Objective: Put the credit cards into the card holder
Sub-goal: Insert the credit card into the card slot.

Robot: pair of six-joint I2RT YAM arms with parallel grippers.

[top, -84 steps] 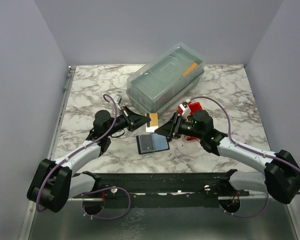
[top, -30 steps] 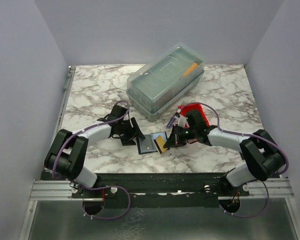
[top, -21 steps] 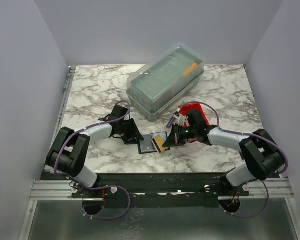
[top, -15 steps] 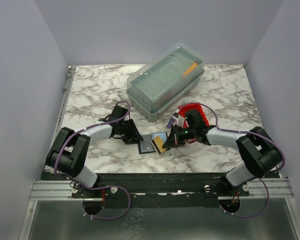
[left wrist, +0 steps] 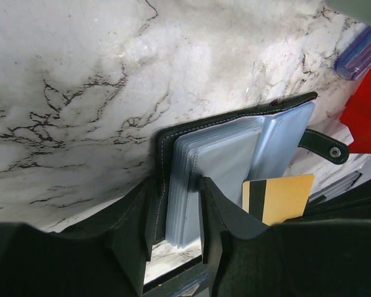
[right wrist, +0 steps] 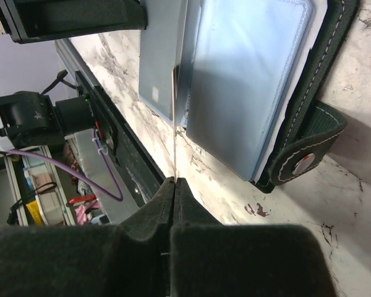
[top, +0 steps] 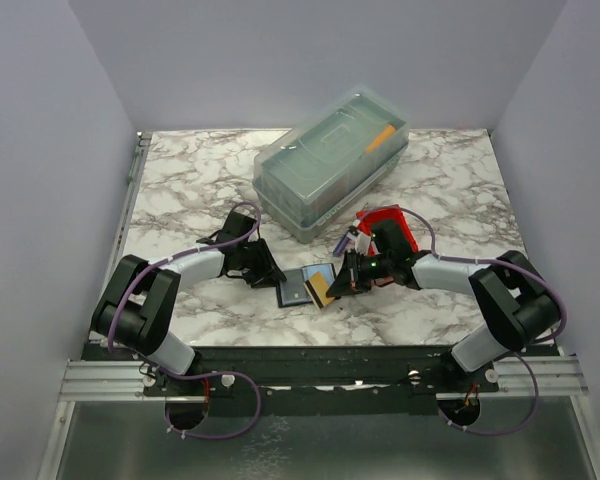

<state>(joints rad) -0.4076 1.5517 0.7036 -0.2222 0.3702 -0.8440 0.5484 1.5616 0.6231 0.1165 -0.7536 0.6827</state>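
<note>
Right claw (right wrist: 174, 180) pinching the card (left wrist: 278, 197) by its end, left claw (left wrist: 176, 189) clamping the holder (left wrist: 235, 142), we judge the card stiff but slippery.

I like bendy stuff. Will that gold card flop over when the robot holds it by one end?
Probably not: the gold card juts straight from the right end effector, so it looks stiff. Edge-on it is very thin, so likely light.

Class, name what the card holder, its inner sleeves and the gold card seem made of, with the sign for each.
The card holder: matte black leather or imitation, pale stitching along the edge. Its sleeves: clear glossy plastic, see-through. The gold card: probably plastic, metallic finish, dark stripe.
</note>
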